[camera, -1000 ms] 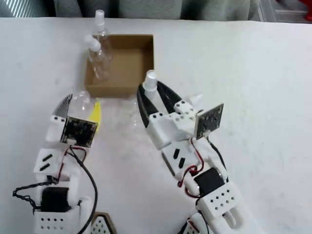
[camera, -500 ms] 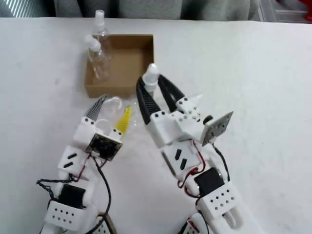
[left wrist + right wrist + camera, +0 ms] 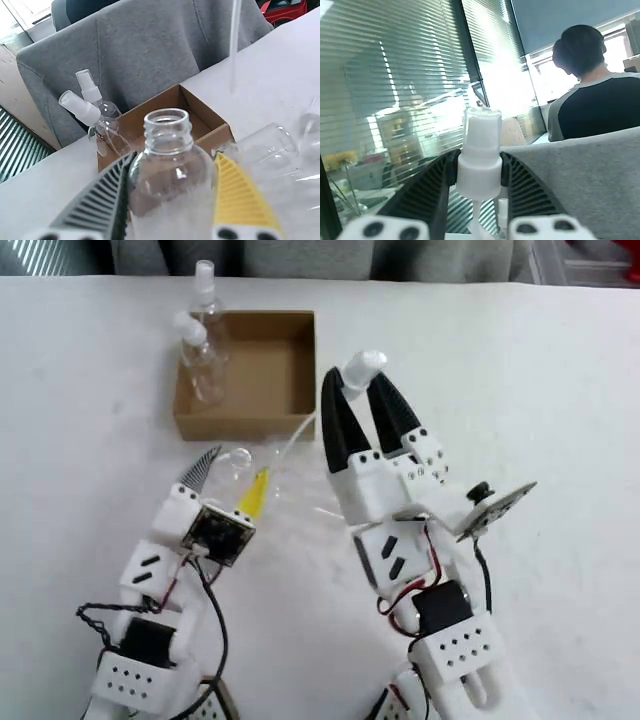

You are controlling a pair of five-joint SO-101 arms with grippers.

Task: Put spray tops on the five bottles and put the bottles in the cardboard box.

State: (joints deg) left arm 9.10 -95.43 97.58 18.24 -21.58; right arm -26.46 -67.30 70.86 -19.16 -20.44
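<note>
The right hand (image 3: 357, 380) clamps the spray top (image 3: 364, 364) — tube slanting toward the mouth-up bottle (image 3: 167, 150) in the left hand (image 3: 232, 475).

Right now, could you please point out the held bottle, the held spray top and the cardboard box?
held bottle (image 3: 166, 131), left wrist view, on its open threaded neck.
held spray top (image 3: 480, 170), right wrist view, on its white collar.
cardboard box (image 3: 236, 426), high view, on its near outer wall.

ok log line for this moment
left gripper: shut on open bottle | right gripper: shut on spray top | top not yet on bottle | two capped bottles at cardboard box
</note>
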